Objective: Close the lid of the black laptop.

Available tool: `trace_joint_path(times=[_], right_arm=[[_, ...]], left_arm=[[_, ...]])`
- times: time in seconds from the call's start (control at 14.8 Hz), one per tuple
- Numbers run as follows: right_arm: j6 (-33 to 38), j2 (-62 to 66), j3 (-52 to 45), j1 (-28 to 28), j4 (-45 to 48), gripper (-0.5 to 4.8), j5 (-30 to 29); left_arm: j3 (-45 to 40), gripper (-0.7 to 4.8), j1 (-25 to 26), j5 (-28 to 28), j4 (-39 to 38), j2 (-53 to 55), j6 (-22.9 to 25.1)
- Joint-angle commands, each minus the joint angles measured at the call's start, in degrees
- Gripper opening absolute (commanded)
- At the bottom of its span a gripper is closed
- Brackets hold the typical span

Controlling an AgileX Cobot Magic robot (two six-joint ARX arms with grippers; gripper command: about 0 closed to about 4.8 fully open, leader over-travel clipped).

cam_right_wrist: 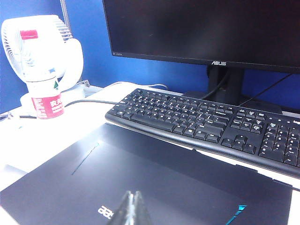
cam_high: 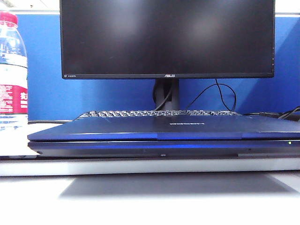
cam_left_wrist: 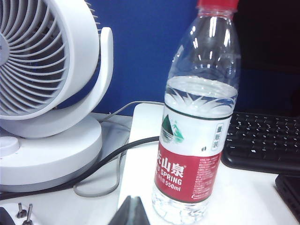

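The black laptop (cam_high: 164, 148) lies across the near edge of the desk. Its lid (cam_high: 187, 125) is flat down on the base, the smooth dark back facing up with a small logo. The right wrist view shows that lid (cam_right_wrist: 154, 178) filling the foreground. My right gripper (cam_right_wrist: 132, 196) hovers well above it, shut with nothing between its fingers. My left gripper (cam_left_wrist: 132, 201) is off to the laptop's left, shut and empty, its tips close beside a water bottle (cam_left_wrist: 197, 122). Neither gripper shows in the exterior view.
Behind the laptop lies a black keyboard (cam_right_wrist: 197, 119), and behind that a black ASUS monitor (cam_high: 166, 37) on its stand. The water bottle (cam_high: 11, 70) and a white desk fan (cam_left_wrist: 42, 70) with a trailing cable stand at the left. A blue partition closes the back.
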Motion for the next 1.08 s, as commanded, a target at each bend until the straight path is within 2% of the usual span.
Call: trace_joint_path(times=[0.07, 0.13, 0.27, 0.54, 0.67, 0.94, 1.08], right_arm=[[0.3, -2.6, -1.4, -2.4, -0.6, -0.06, 0.7], [0.3, -3.6, -3.8, -4.8, 1.4, -0.05, 2.7], [3.2, -5.1, -9.9, -9.6, 7.8, -0.06, 2.9], [7.6, -5.4, -18.5, -15.3, 15.8, -0.06, 4.1], [7.6, -5.4, -19.2, -17.9, 15.3, -0.06, 4.8], [7.5, -5.6, -19.2, -27.5, 15.0, -0.06, 4.8], [7.5, -5.6, -19.2, -29.7, 14.8, -0.06, 4.9]], left_arm=[[0.0, -0.03, 0.1, 0.0, 0.8, -0.1, 0.0], [0.0, -0.03, 0.1, 0.0, 0.8, -0.1, 0.0], [0.0, -0.03, 0.0, 0.0, 0.8, -0.1, 0.0], [0.0, -0.03, 0.0, 0.0, 0.8, -0.1, 0.0], [0.0, -0.03, 0.0, 0.0, 0.8, -0.1, 0.0], [0.0, -0.03, 0.0, 0.0, 0.8, -0.1, 0.0], [0.0, -0.03, 0.0, 0.0, 0.8, -0.1, 0.0]])
